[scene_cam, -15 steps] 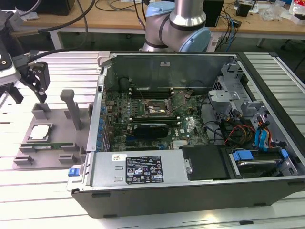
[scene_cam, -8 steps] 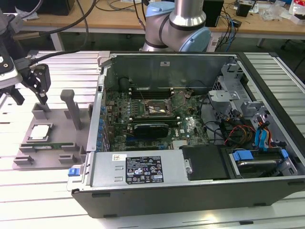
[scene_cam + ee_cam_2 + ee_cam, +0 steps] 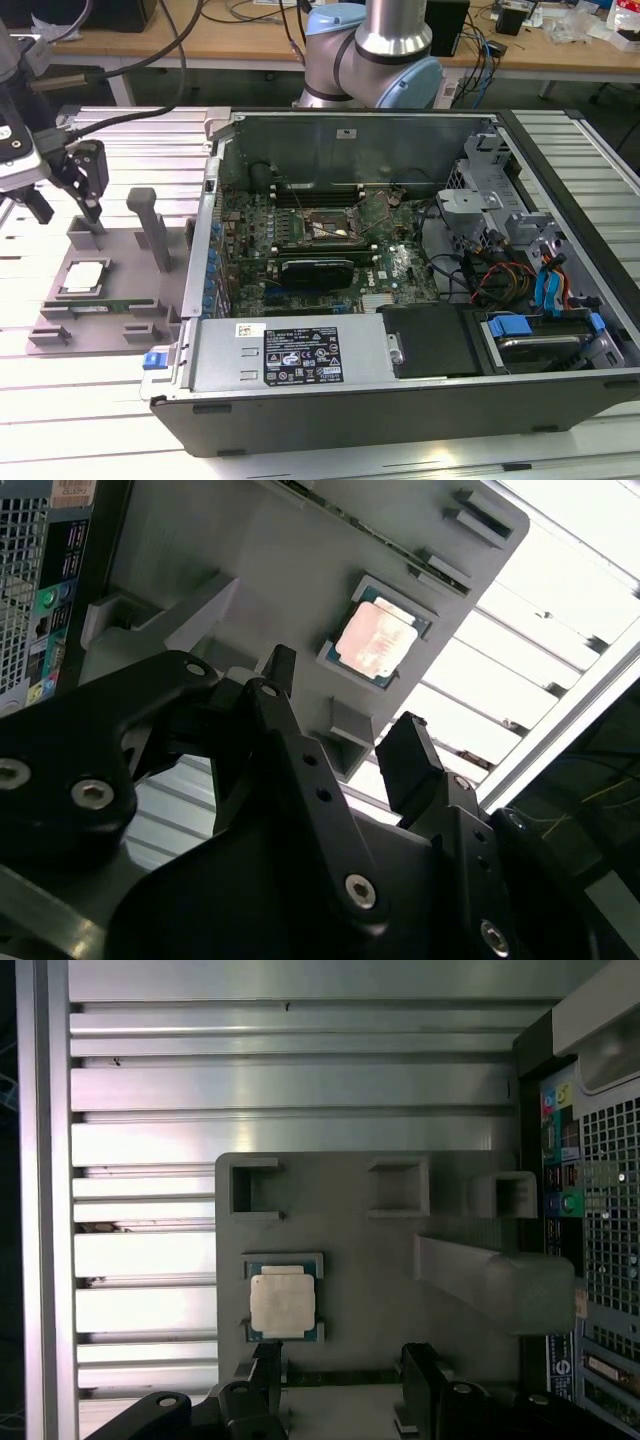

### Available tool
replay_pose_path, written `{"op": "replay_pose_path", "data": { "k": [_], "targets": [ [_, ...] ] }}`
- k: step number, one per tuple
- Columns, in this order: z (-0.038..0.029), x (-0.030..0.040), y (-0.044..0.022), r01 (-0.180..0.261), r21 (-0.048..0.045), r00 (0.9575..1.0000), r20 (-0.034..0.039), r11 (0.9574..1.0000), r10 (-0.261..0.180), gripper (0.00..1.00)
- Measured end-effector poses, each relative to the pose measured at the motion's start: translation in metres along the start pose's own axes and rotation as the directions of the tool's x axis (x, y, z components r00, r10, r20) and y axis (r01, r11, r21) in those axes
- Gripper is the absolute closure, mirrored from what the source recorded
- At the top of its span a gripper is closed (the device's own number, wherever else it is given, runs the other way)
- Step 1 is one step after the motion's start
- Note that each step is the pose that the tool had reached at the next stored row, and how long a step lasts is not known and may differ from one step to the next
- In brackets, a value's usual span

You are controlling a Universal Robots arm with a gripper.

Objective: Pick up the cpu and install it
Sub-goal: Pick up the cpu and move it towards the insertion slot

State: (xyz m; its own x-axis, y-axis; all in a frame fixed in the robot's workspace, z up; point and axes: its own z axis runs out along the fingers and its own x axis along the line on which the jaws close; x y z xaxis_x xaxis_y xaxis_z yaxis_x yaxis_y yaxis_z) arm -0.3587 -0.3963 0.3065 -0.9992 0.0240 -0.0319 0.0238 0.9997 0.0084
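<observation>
The gripper (image 3: 68, 210) hangs at the exterior view's left, above the far end of a grey holder tray (image 3: 70, 335). Its 2 black fingers (image 3: 283, 685) are spread wide, with nothing between them. In the first wrist view the gap between them looks straight down onto the tray.

The cpu (image 3: 85, 277) lies flat in a shallow square pocket of that tray, silver top up, and nothing is gripping it. In the first wrist view the cpu (image 3: 283, 1301) sits just beyond the tip of 1 finger (image 3: 268, 1365), off to one side of the gap rather than in line with it. I cannot tell how high the fingertips are above it. In the second wrist view the cpu (image 3: 375, 640) shows past the fingertips, its top catching a pinkish glare.

On the same tray a thin green memory stick (image 3: 100, 305) lies in a slot just beside the cpu, on the side nearer the camera. A grey upright post (image 3: 150, 228) stands between the cpu and the open computer case (image 3: 400, 400).

The case lies on its side on the slatted aluminium table (image 3: 60, 420), towards the exterior view's right. Inside it, the motherboard's square socket (image 3: 325, 228) can be seen, with a long black card (image 3: 318, 270) just in front of it. The arm's base (image 3: 375, 50) rises behind the case.
</observation>
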Motion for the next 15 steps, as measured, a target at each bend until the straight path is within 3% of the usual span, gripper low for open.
{"op": "replay_pose_path", "data": {
  "k": [15],
  "targets": [
    [0.0104,0.0003,-0.0001,0.000,0.0001,1.0000,-0.0001,1.0000,0.000,0.40]
  ]
}}
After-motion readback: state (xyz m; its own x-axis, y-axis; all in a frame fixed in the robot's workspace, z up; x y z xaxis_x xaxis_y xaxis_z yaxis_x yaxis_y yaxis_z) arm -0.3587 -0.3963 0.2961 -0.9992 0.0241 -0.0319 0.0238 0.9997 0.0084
